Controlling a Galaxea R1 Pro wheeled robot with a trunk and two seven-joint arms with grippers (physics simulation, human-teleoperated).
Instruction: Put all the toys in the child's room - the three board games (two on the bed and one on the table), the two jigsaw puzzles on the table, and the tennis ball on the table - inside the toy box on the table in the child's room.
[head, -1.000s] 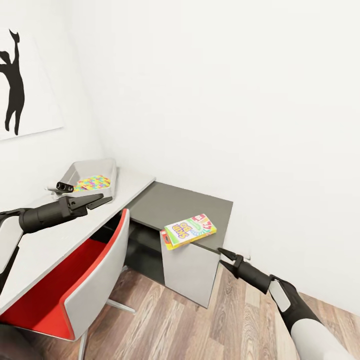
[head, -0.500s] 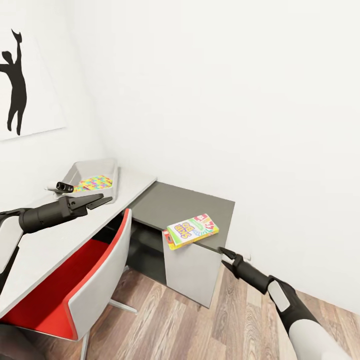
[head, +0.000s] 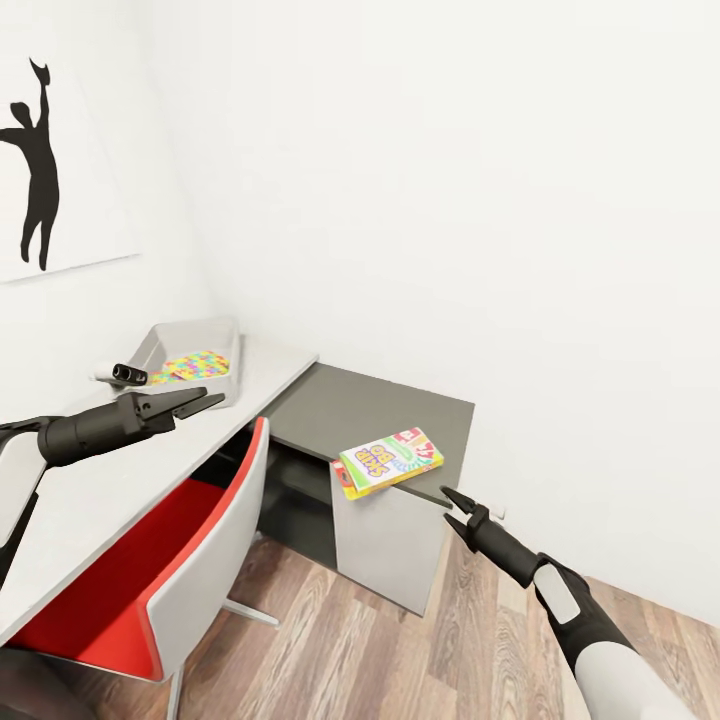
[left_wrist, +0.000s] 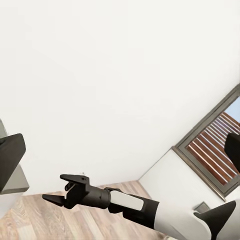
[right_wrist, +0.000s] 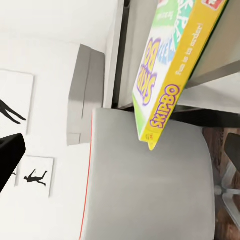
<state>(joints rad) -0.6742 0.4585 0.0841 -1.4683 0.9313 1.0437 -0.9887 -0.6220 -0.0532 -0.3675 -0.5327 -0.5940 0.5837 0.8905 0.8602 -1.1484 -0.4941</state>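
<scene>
The green-yellow-red SKIP-BO board game (head: 390, 460) lies on the table's lower dark grey wing (head: 370, 400), with one corner hanging over the front edge. My right gripper (head: 447, 505) hovers open just right of and below that corner, holding nothing. Its wrist camera sees the SKIP-BO box (right_wrist: 160, 75) close up from the side. At the far end of the light grey table top (head: 90, 480), the toy box (head: 152, 345) holds a bright jigsaw puzzle (head: 190, 364). My left gripper (head: 200, 400) hangs open over the table, short of the toy box. The left wrist view shows the right gripper (left_wrist: 52, 187) with its fingers spread.
A red and grey chair (head: 190, 540) is tucked under the table between my arms. A small black and white cylinder (head: 122, 373) lies beside the toy box. White walls close off the corner, and a silhouette picture (head: 40, 190) hangs at the left. Wood floor (head: 400, 650) lies below.
The whole view has shifted slightly right, so the camera moved. My right gripper has edged a little closer to the SKIP-BO box's corner. The left arm holds its pose.
</scene>
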